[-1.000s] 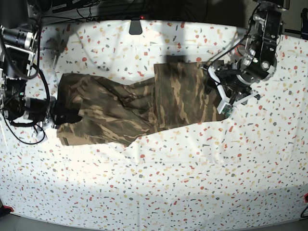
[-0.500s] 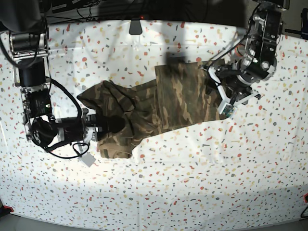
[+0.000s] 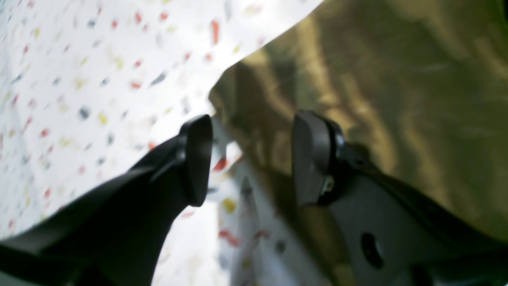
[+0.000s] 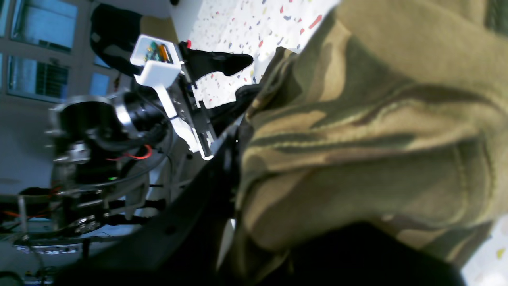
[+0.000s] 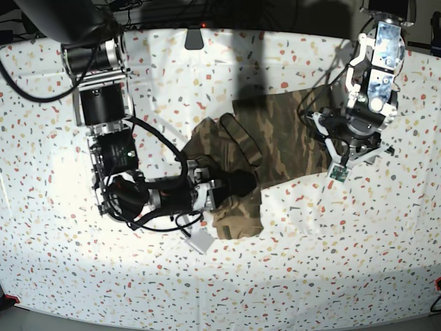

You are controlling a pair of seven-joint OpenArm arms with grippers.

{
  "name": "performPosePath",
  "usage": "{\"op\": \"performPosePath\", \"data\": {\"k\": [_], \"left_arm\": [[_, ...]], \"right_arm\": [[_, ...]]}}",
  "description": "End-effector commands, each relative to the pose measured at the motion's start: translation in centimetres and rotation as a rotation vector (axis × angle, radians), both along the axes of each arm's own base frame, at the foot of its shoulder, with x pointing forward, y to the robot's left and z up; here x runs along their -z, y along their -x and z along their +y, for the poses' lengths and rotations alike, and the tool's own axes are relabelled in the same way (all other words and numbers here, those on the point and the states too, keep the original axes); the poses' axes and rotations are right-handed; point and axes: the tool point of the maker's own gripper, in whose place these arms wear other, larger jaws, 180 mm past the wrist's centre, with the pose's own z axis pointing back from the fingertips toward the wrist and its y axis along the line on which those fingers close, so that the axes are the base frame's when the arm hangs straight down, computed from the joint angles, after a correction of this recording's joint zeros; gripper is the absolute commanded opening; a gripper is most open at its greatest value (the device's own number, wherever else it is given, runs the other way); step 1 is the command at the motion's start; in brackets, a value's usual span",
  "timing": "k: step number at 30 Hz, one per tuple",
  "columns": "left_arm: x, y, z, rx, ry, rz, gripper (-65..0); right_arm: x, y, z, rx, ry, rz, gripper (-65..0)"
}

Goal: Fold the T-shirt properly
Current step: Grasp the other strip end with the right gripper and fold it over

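Holding a bunch of the T-shirt (image 5: pixel 231 189) tight, the right jaws (image 5: pixel 224 187) are clamped shut on the cloth, and the soft folds fill most of the right wrist view and hide the tips. I think they hold it this way so one end of the shirt can be carried over the other end to make a fold. The cloth between those jaws is puffed up and wrinkled, and a loose flap hangs down just below them onto the tabletop (image 5: pixel 275 276). Farther off, past the bunched part, the rest of the shirt lies flatter and runs toward the left jaws (image 3: pixel 254 159). Those jaws stand wide apart with nothing between them. One fingertip (image 3: pixel 196 159) sits over the speckled tabletop and the other sits over the shirt, so the shirt's edge runs between them. I think they wait there to pin or catch that edge. The shirt has a camouflage print of green, brown and tan streaks. It looks thick and floppy, and it is lumpy now, not yet neat.
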Motion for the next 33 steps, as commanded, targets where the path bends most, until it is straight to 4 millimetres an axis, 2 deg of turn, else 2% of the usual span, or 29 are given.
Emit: {"op": "performPosePath", "data": {"k": [1, 5, 12, 16, 19, 22, 24, 28, 33], "left_arm": [[-1.4, -0.9, 0.8, -0.018, -0.031, -0.036, -33.4], [0.1, 1.7, 3.0, -0.121, -0.11, 0.117, -33.4], [1.3, 3.1, 2.1, -0.075, -0.074, 0.084, -33.4], [1.8, 3.9, 2.1, -0.076, -0.074, 0.105, -33.4], [1.8, 3.9, 2.7, -0.081, -0.105, 0.108, -33.4], [1.0, 3.4, 4.2, -0.086, -0.212, 0.067, -33.4], [0.4, 3.1, 5.5, -0.093, -0.306, 0.044, -33.4], [-1.0, 2.6, 8.0, -0.155, -0.38, -0.014, -33.4], [-2.7, 2.2, 11.0, -0.224, -0.459, -0.073, -33.4]], "right_arm": [[-2.4, -1.0, 0.9, 0.0, -0.055, -0.057, -65.0], [-2.3, -0.7, 3.1, -0.022, -0.048, -0.063, -65.0], [-2.1, 0.1, 7.7, -0.064, -0.009, -0.085, -65.0], [-3.2, 0.7, 10.3, -0.087, -0.05, -0.091, -65.0], [-3.3, 0.8, 10.5, -0.09, -0.056, -0.091, -65.0], [-3.5, 0.7, 10.9, -0.086, -0.066, -0.101, -46.5], [-3.5, 0.8, 10.9, -0.087, -0.065, -0.101, -39.7], [-4.6, 1.2, 11.2, -0.102, -0.129, -0.086, -38.5], [-7.6, 1.9, 11.8, -0.129, -0.301, -0.053, -38.5]]}}
